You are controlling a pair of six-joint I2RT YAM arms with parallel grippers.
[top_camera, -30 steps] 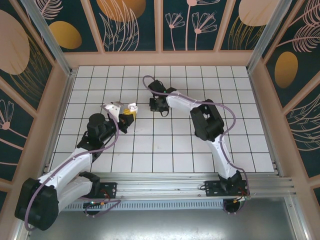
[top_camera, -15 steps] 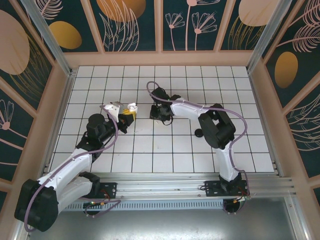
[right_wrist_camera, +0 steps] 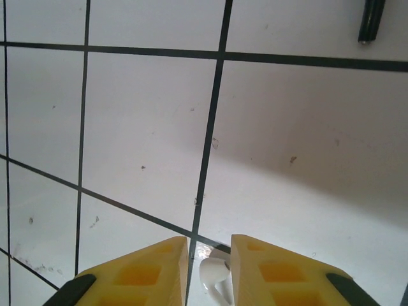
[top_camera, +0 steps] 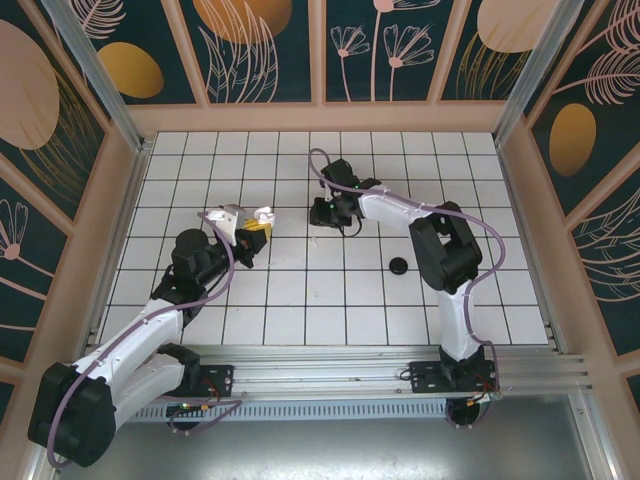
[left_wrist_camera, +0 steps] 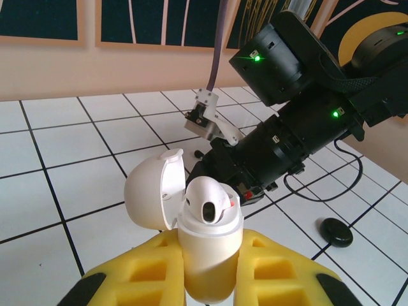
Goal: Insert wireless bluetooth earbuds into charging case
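While left gripper [top_camera: 252, 228] clasps case [left_wrist_camera: 205, 252], arm extends forward.

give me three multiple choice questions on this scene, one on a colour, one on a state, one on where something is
1. What colour is the case? A black B red C white
2. How is its lid? A shut B open C lying off on the tiles
3. Where is the small white piece in the right wrist view? A between the fingers of the right gripper B flat on a far tile C on the back wall

Answers: 1 C, the shell in the left gripper is white. 2 B, the lid is swung back on its hinge. 3 A, both yellow fingers flank it closely.
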